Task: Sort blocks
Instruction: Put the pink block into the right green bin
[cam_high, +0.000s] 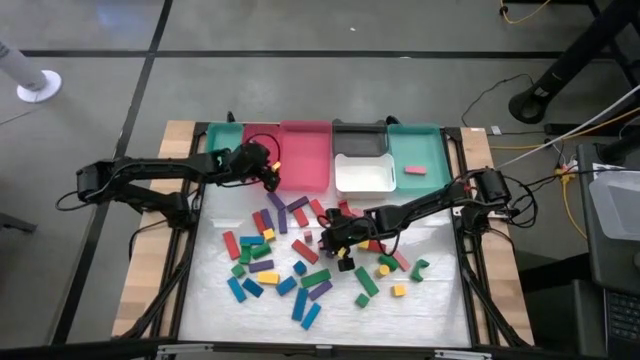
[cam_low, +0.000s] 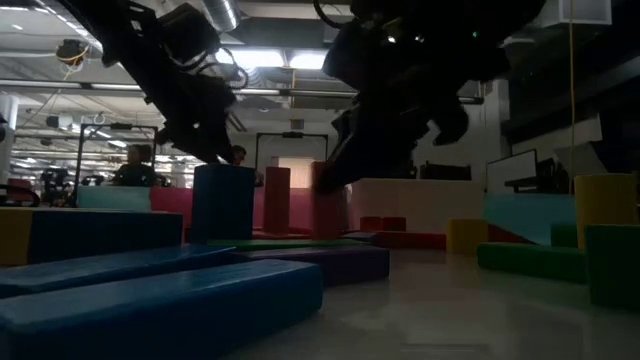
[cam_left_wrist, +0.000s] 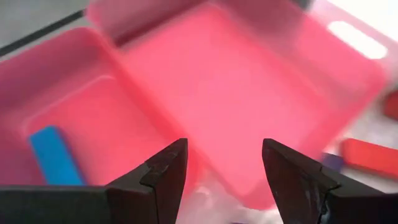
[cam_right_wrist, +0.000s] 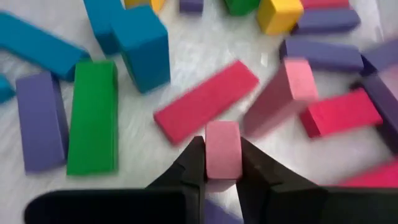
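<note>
Many small blocks (cam_high: 300, 255) in red, blue, green, yellow, purple and pink lie scattered on the white table top. My right gripper (cam_high: 330, 240) is low among them, near the middle, and is shut on a pink block (cam_right_wrist: 222, 152). My left gripper (cam_high: 272, 175) hangs open with nothing between its fingers, over the left edge of the pink tray (cam_high: 305, 155). In the left wrist view the tray (cam_left_wrist: 249, 93) fills the picture beyond the open gripper (cam_left_wrist: 224, 155). A blue block (cam_left_wrist: 55, 155) lies flat in the compartment beside it. My right gripper pinches the pink block by two opposite sides (cam_right_wrist: 208, 158) between its two fingers. The fingers slant down from the table's right side. The block's end face shows between the fingertips. Whether it is clear of the table I cannot tell.
Along the far edge stand a teal tray (cam_high: 225, 140), the pink tray, a black tray (cam_high: 360, 140), a white tray (cam_high: 365, 178) and another teal tray (cam_high: 430, 150) with a pink block (cam_high: 415, 170) in it. A red block (cam_right_wrist: 205, 102) and another pink block (cam_right_wrist: 277, 102) lie just beyond the right fingers.
</note>
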